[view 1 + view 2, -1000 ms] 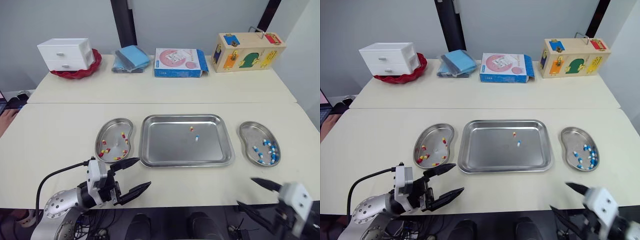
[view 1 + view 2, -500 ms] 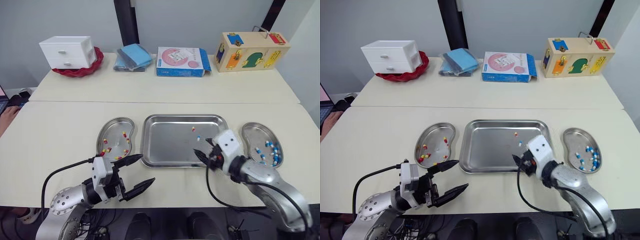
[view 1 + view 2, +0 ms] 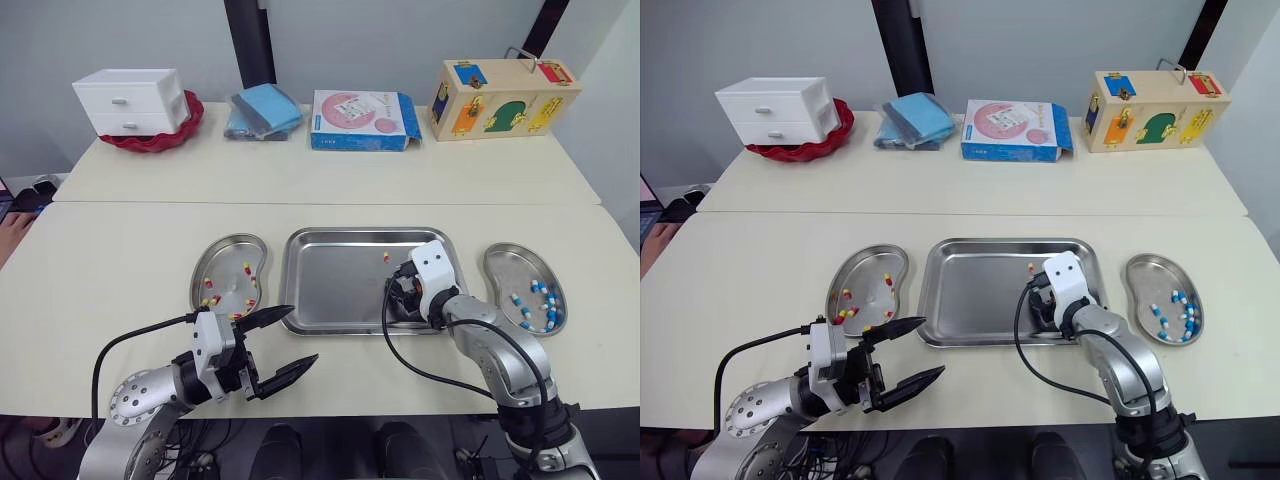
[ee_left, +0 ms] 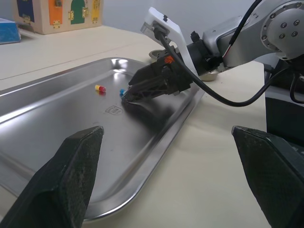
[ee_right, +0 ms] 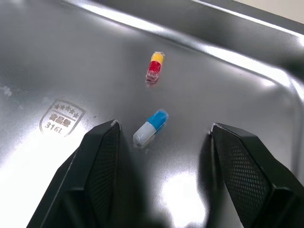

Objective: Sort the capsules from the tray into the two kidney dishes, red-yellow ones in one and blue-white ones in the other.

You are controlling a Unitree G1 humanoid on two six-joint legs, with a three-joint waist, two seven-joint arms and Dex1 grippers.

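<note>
Now advanced further over the tray [image 3: 320, 290], our right tool [image 3: 398, 298] stands open astride the blue-white capsule [image 5: 150, 127] lying there; we should centre it and close gently, avoiding the red-yellow capsule [image 5: 155, 66].

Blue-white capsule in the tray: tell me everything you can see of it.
The blue-white capsule is a small glossy two-part shell, one half blue, one half white. It lies flat on the floor of the steel tray, untouched, between the open fingers of the right gripper, white end toward the gripper. A red-yellow capsule lies just beyond it, apart.
</note>
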